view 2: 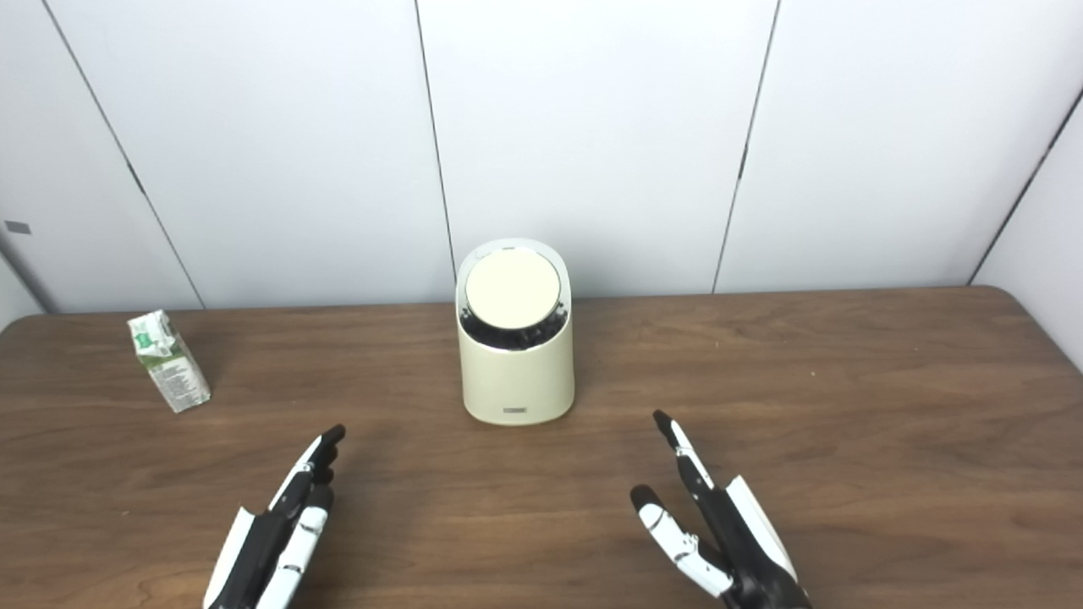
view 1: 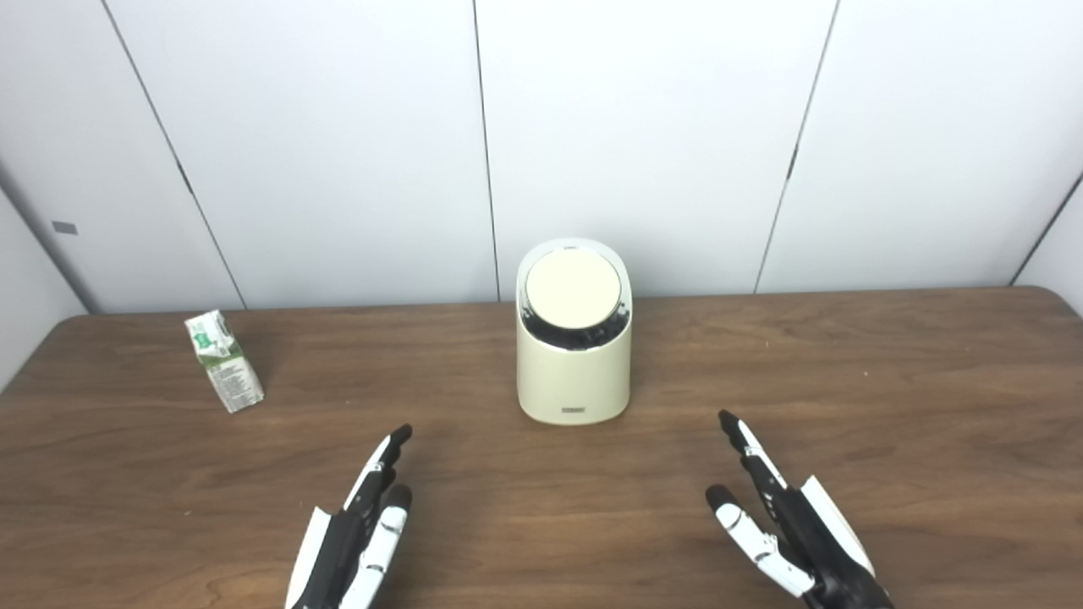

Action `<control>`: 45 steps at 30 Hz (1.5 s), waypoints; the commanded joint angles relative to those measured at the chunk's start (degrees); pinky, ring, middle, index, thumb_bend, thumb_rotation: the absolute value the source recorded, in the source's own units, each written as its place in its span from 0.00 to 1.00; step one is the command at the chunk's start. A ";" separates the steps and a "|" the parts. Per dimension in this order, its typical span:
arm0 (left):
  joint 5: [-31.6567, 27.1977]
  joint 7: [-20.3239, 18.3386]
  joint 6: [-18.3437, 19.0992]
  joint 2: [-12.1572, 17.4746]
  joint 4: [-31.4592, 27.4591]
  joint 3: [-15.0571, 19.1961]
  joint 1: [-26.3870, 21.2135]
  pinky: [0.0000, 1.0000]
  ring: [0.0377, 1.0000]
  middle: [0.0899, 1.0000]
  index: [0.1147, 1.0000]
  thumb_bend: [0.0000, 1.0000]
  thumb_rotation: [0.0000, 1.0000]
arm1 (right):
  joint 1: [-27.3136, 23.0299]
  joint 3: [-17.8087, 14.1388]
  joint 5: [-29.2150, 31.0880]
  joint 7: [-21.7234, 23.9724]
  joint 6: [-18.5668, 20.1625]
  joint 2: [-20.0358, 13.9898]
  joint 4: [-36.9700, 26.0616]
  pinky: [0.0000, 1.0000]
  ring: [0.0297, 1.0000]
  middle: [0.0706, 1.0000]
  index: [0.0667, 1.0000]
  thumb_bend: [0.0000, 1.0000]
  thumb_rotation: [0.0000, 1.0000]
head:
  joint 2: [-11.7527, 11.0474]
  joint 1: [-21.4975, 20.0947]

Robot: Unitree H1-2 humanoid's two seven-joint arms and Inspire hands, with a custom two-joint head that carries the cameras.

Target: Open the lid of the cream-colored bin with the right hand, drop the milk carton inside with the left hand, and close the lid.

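Your left hand (view 1: 360, 529) hovers low over the wooden table (view 1: 888, 397), nearer you than the cream-colored bin (view 1: 574, 372) and off to its left. Its fingers (view 1: 385, 461) are stretched out straight and slightly spread, pointing up toward the bin's left flank, and it holds nothing. Your right hand (view 1: 783, 520) mirrors it on the bin's right, also nearer you, its fingers extended and apart with the thumb splayed inward; it too is empty. Both hands are well apart from the bin and touch no object.

Between them and farther back, the bin stands upright on the table, its long axis vertical. Its top is cut at a slant, so the round lid (view 1: 573, 288) tilts toward you; the lid sits down in its ring, with a dark gap showing along the lower edge. A small label (view 1: 573, 412) faces you near the base.

The milk carton (view 1: 225, 361) is on the table well to the bin's left, about level with it in depth and farther out than your left hand. It stands upright on its base, the folded green-and-white top uppermost.
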 commanded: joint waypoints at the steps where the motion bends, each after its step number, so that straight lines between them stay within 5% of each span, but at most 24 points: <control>1: 0.04 0.38 -2.16 0.43 -1.76 0.02 -0.13 1.00 1.00 1.00 1.00 0.39 0.90 | -1.25 -0.23 -0.09 -0.61 -1.80 -0.20 -1.94 1.00 1.00 1.00 1.00 0.05 0.77 | 0.15 0.11; 17: -1.43 -0.01 -2.00 0.24 -1.47 0.08 -0.32 1.00 1.00 1.00 1.00 0.39 0.93 | -1.41 -0.23 -0.43 -0.54 -1.69 -0.39 -1.90 1.00 1.00 1.00 1.00 0.04 0.72 | 0.00 0.13; 20: -0.52 0.28 -2.00 0.11 -1.19 -0.02 -0.63 1.00 1.00 1.00 1.00 0.39 0.94 | -1.75 -0.60 -0.93 -1.32 -1.14 0.25 -1.89 1.00 1.00 1.00 1.00 0.15 0.92 | 0.01 0.24; 25: 0.28 0.67 -2.08 -0.10 -0.54 -0.09 -1.05 1.00 1.00 1.00 1.00 0.39 0.95 | -2.81 -1.81 1.36 -2.35 -3.59 1.13 -1.76 0.97 1.00 1.00 1.00 0.32 1.00 | -0.09 0.25; 31: 0.08 0.77 -2.33 -0.27 -0.39 -0.24 -1.15 1.00 1.00 1.00 1.00 0.36 0.92 | -7.95 -3.43 2.68 -3.12 -1.65 2.72 -3.19 0.99 1.00 1.00 1.00 0.44 1.00 | 0.24 0.04; 38: 1.57 1.38 -1.49 -0.73 -0.82 -0.30 -1.17 1.00 1.00 1.00 1.00 0.40 0.92 | -17.27 -3.75 -4.59 -3.88 3.58 1.95 -2.40 0.99 1.00 1.00 1.00 0.60 1.00 | 0.30 0.02; 45: 1.01 1.55 -2.33 -0.96 -0.48 -0.70 -1.21 1.00 1.00 1.00 1.00 0.38 0.90 | -28.74 -2.61 -8.34 -3.53 4.86 0.80 3.18 0.98 1.00 1.00 1.00 0.74 0.96 | 0.26 -0.20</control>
